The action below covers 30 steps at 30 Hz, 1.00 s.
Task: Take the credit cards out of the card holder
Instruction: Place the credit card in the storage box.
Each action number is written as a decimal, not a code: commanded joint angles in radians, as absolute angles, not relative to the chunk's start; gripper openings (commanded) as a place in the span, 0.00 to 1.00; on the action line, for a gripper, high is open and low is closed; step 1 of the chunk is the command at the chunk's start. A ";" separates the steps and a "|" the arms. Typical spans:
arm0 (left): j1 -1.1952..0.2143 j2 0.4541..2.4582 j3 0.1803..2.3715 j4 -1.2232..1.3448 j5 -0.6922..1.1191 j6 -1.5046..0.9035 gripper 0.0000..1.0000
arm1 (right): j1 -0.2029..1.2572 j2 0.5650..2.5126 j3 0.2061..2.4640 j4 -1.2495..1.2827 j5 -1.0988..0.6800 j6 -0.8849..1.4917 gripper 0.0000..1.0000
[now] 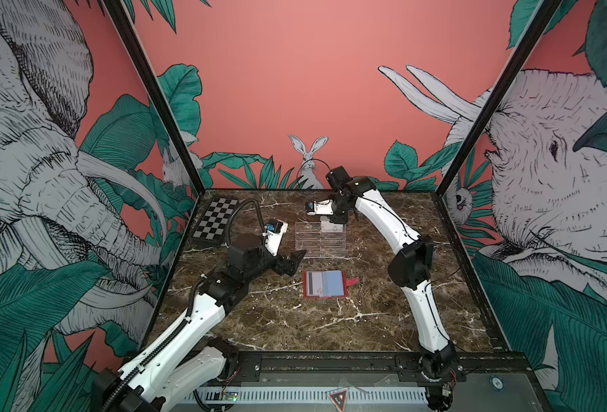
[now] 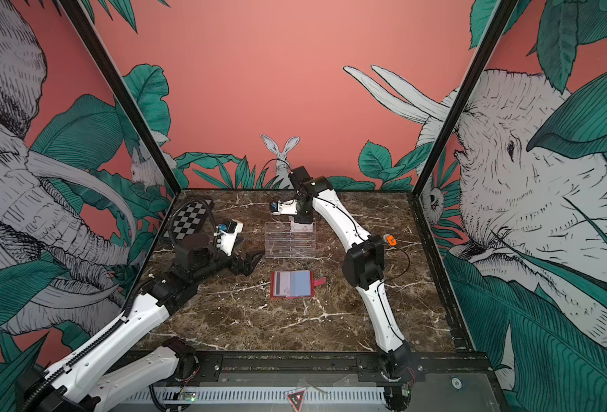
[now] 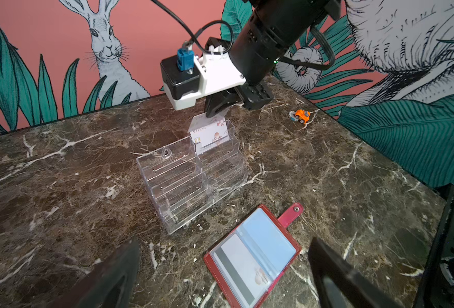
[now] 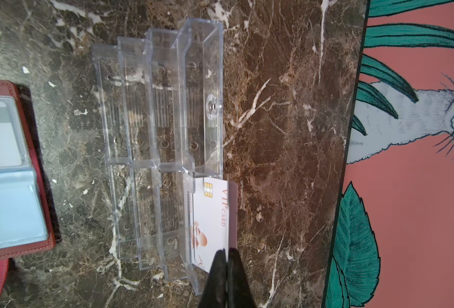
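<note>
Clamped on a card (image 4: 210,213) partly in the 1 o'clock pocket of the rack (image 4: 154,106), the right fingers (image 4: 220,269) may drop it askew if they part early, while the left fingers (image 3: 114,280) gape at 10 o'clock of the open holder (image 3: 290,214), which has a second card (image 3: 236,269) sleeved.

In both top views the left arm (image 1: 205,314) reaches in from the lower left. Its left gripper (image 1: 292,263) lies roughly level at centre left, jaws spread wide. The right arm (image 1: 424,314) arches up from the lower right. Its right gripper (image 1: 338,224) points down at upper centre, jaws pinched on a card (image 4: 210,213).
</note>
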<state>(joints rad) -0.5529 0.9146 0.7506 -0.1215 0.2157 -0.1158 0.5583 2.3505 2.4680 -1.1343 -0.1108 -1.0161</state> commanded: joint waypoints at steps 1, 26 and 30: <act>-0.553 0.886 0.736 -0.132 0.218 -0.124 0.99 | 0.566 2.364 2.488 -1.148 -0.101 -1.001 0.00; -0.553 0.896 0.741 -0.130 0.235 -0.135 0.99 | 0.567 2.368 2.467 -1.172 -0.081 -0.984 0.00; -0.553 0.896 0.741 -0.129 0.237 -0.138 0.99 | 0.568 2.369 2.456 -1.167 -0.081 -0.979 0.00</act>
